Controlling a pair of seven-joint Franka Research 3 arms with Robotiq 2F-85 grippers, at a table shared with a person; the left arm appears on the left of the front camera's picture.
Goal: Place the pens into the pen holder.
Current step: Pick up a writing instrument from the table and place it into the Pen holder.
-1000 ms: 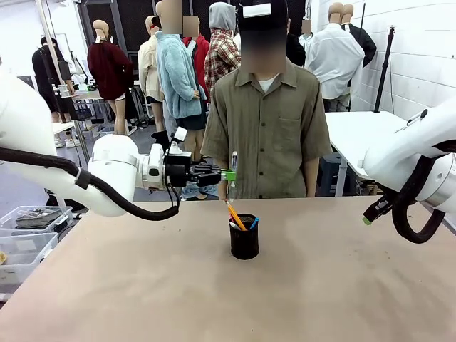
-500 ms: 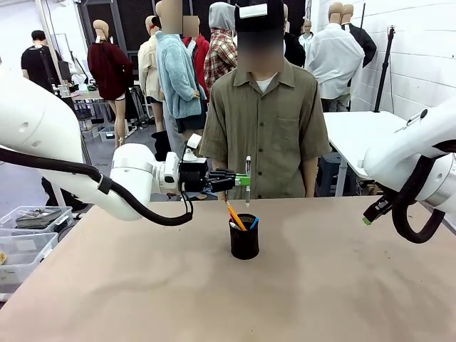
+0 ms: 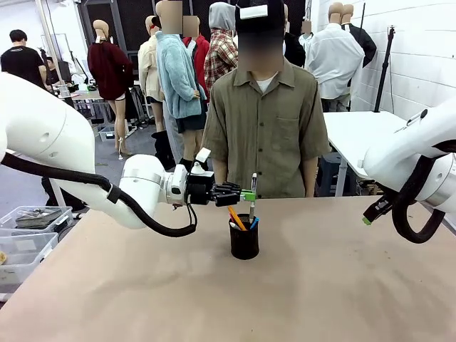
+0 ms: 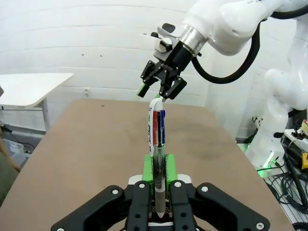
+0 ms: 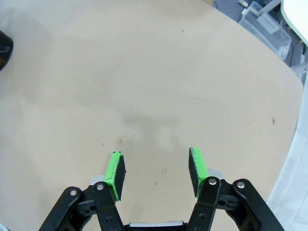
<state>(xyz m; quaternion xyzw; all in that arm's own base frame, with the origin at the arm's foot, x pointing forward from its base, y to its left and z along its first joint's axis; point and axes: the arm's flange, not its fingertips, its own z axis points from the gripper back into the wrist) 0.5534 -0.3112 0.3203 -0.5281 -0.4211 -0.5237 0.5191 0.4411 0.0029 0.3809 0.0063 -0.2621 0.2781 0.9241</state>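
I have the left hand (image 3: 247,194) clamped on a slim silver-white multicolour pen (image 3: 252,194), the kind with red and blue sliders along its barrel. From the front camera the pen stands close to upright, its lower tip just above the rim of the small black cylindrical mesh pen holder (image 3: 244,242), toward the holder's right side. The holder sits on the brown desk (image 3: 142,285) in front of the standing person, and it already carries a yellow-orange pencil-like stick (image 3: 236,217) leaning left, plus a blue-tipped one (image 3: 254,222) leaning right.

On the left wrist camera the green pads (image 4: 149,168) are pinched tight around the barrel of the pen (image 4: 156,144), well down its length, so most of it sticks out beyond the fingers.

My right hand (image 5: 156,174) is idle, well off to the right of the holder. Its jaws stand partly apart with nothing between them, only bare desk beneath.

By my reading, this is the insertion step for this pen: carried over, lined up, not yet in. Next I would bring the left hand straight down so the tip clears the rim and slides in beside the sticks already there. The release should come only once the tip is well inside. The thing to watch is the tip catching the rim or the leaning blue-tipped stick, either of which could nudge the light holder.
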